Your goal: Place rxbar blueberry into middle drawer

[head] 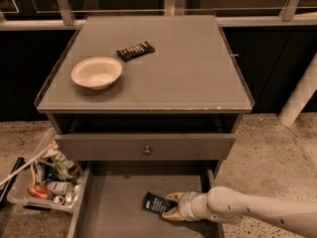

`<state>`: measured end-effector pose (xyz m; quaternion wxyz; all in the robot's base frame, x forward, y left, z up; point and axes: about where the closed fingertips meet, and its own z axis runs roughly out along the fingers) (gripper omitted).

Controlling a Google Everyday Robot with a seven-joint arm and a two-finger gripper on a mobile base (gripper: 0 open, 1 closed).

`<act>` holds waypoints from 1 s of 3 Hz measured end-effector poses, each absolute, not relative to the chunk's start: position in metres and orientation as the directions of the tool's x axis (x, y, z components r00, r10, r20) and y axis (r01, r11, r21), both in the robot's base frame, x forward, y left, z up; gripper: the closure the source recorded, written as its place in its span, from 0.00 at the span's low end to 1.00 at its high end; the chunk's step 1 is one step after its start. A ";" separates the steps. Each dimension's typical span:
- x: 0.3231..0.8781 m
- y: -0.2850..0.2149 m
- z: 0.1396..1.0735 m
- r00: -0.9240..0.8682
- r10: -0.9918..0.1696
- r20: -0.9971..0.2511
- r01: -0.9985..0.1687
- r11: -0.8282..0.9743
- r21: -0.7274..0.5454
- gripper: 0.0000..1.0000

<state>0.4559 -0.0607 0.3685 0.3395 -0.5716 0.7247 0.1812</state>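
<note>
The rxbar blueberry, a small dark blue bar with white lettering, lies on the grey floor of the open middle drawer below the cabinet top. My gripper reaches in from the right on a white arm, down inside the drawer, with its tan fingers around the bar's right end. The bar rests on or just above the drawer floor.
A cream bowl and a black-wrapped bar sit on the cabinet top. A closed drawer front with a round knob is above the open drawer. A clear bin of clutter stands on the floor at left. A white post stands at right.
</note>
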 end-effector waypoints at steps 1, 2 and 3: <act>0.456 -0.061 0.368 -0.116 -0.705 -0.699 -0.952 0.281 -0.125 0.81; 0.456 -0.061 0.368 -0.116 -0.705 -0.699 -0.952 0.281 -0.125 0.58; 0.456 -0.061 0.368 -0.116 -0.705 -0.699 -0.952 0.281 -0.125 0.35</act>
